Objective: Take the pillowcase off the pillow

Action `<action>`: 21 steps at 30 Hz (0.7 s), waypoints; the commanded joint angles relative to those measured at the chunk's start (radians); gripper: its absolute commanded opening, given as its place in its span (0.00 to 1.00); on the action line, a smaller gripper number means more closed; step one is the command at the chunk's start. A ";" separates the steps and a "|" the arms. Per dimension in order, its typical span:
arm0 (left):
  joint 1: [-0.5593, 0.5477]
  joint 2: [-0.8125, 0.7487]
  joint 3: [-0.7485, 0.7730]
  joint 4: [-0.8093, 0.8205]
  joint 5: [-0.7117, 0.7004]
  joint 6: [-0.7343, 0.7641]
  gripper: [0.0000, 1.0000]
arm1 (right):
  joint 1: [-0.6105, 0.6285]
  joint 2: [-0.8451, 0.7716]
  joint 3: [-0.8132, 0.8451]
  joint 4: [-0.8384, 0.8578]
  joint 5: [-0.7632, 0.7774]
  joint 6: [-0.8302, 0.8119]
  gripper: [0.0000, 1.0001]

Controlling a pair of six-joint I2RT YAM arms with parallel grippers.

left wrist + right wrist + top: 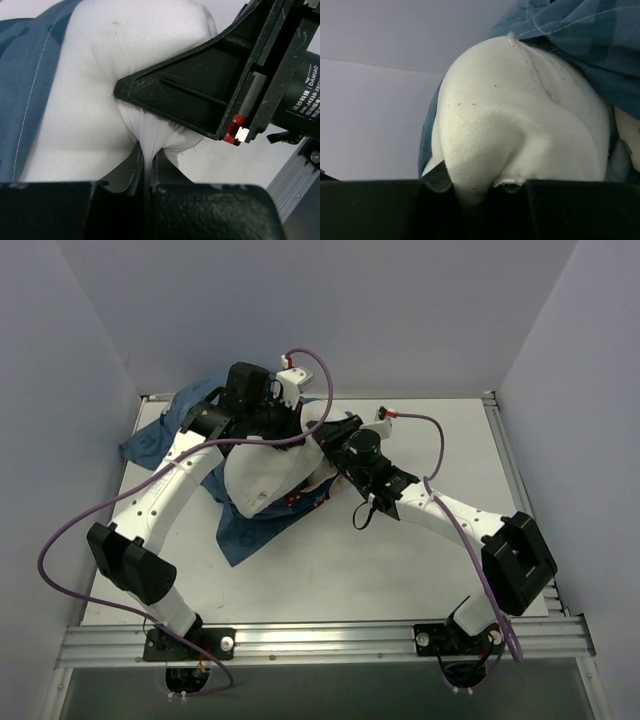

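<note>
The white pillow (262,475) lies mid-table, partly out of the blue pillowcase (150,440), which trails to the back left and under the pillow's near edge. My left gripper (292,425) is shut on a pinch of the pillow's white fabric (148,150). The pillowcase (25,80) shows at the left of that view. My right gripper (322,436) is right beside it, also shut on a bulge of the pillow (520,130). The pillowcase (590,40) covers the pillow's far end in the right wrist view. The right gripper's black body (200,95) sits close above my left fingers.
The white table (380,560) is framed by aluminium rails (330,640) at the front and sides, with grey walls all round. Purple cables (60,540) loop off both arms. The two wrists crowd together at the pillow's back right corner.
</note>
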 commanded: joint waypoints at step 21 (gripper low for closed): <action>0.112 -0.176 -0.295 0.052 -0.252 0.353 0.79 | -0.153 -0.101 -0.049 -0.131 -0.566 -0.548 0.00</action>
